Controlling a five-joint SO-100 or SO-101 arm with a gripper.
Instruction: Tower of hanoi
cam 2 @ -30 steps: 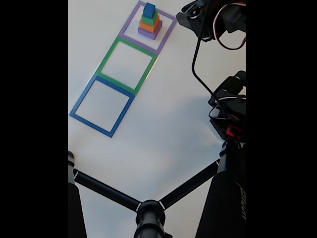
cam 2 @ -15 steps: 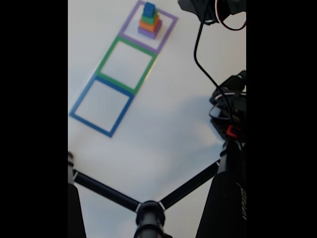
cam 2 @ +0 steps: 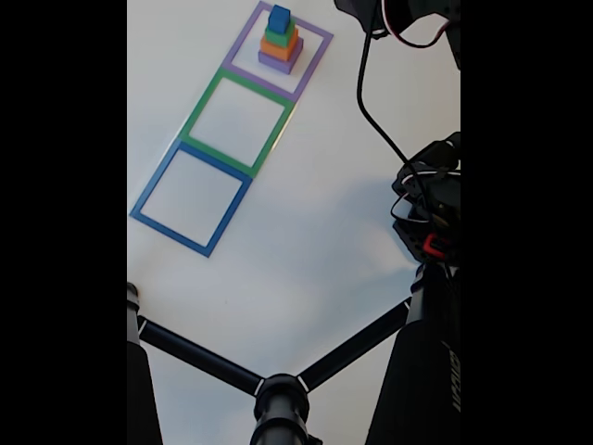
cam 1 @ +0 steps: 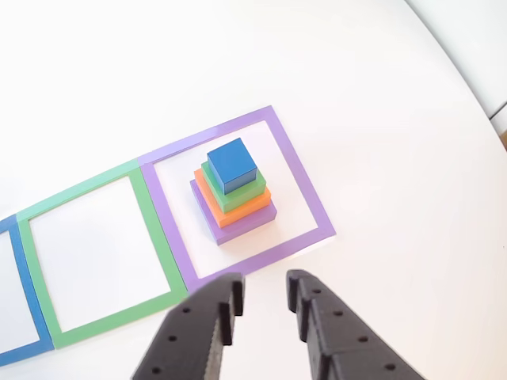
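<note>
A stack of square blocks [cam 1: 233,193] stands inside the purple square outline [cam 1: 305,194]: purple at the bottom, then orange, green, and a blue cube [cam 1: 232,165] on top. The fixed view shows the same stack [cam 2: 280,39] at the far end of the row of outlines. My gripper [cam 1: 264,291] hangs above the table just outside the purple outline's near edge. Its black fingers [cam 1: 223,309] stand a little apart with nothing between them. The arm's upper part [cam 2: 398,14] enters the fixed view at the top right.
A green square outline [cam 1: 146,222] adjoins the purple one, and a blue outline [cam 2: 190,197] follows it. Both enclose bare white table. Black tripod legs [cam 2: 278,394] and the arm's base [cam 2: 428,213] with its cable occupy the near and right side of the fixed view.
The arm's upper part has moved upward toward the top edge of the fixed view. The stack has not moved.
</note>
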